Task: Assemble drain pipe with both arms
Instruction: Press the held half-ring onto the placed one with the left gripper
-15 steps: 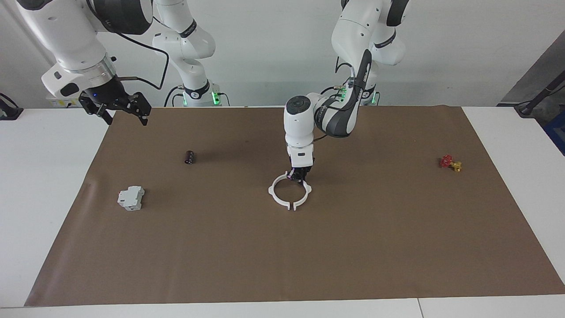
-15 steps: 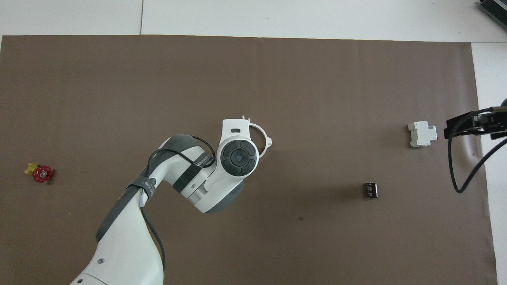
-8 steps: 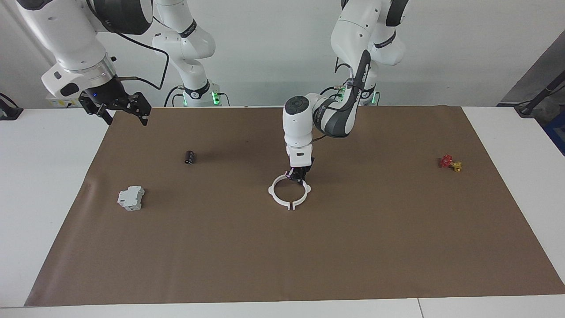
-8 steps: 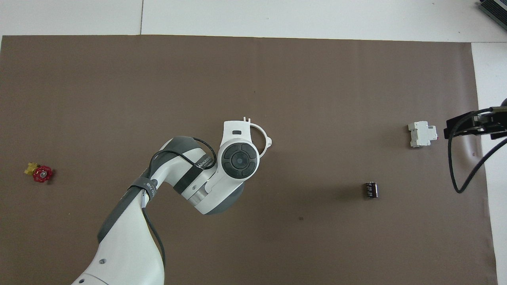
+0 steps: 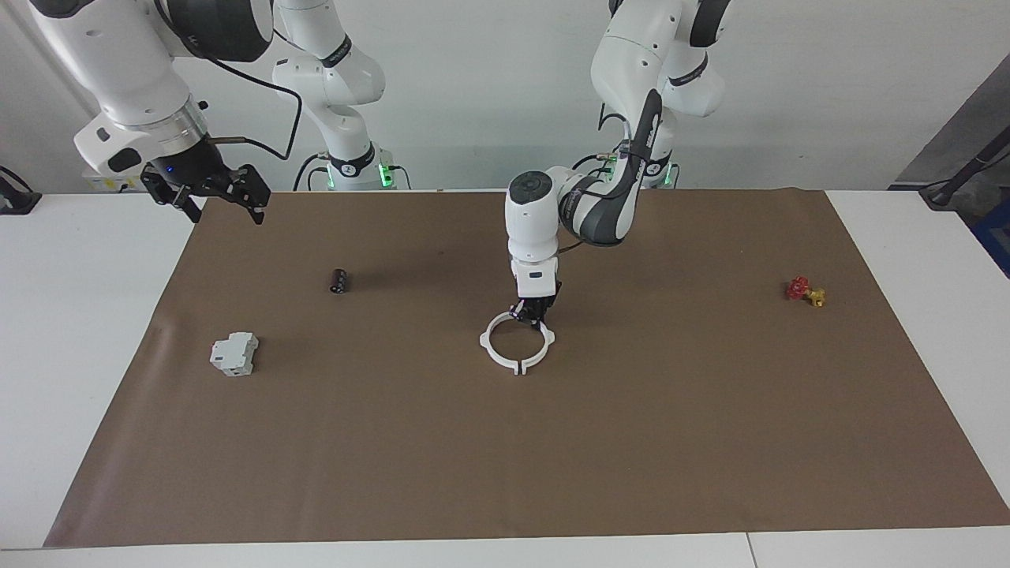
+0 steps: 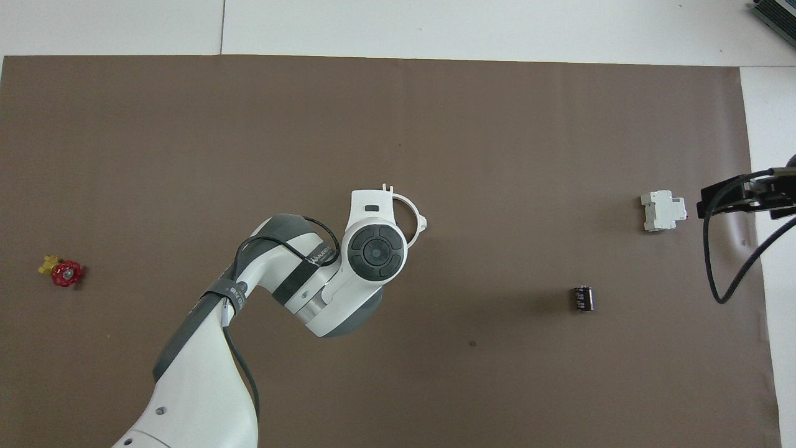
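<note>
1. The two thin white plastic half-ring pieces of the drain pipe (image 5: 517, 344) lie flat as one ring near the middle of the brown paper mat (image 5: 631, 442), well away from every edge of the white table (image 5: 71, 331).
2. The left arm's black two-finger gripper (image 5: 533, 315) points straight down onto the part of the ring nearest the robots. I cannot tell whether its fingers pinch the rim or merely touch it.
3. From overhead the left arm's wrist covers most of the ring (image 6: 415, 214).
4. The right arm's black gripper (image 5: 213, 193) waits in the air, fingers spread, over the mat's side edge at its own end.
5. A grey-white boxy block (image 5: 234, 353) and a small dark cylinder (image 5: 338, 280) sit toward the right arm's end.
6. A red-and-yellow valve piece (image 5: 805, 291) sits toward the left arm's end.
</note>
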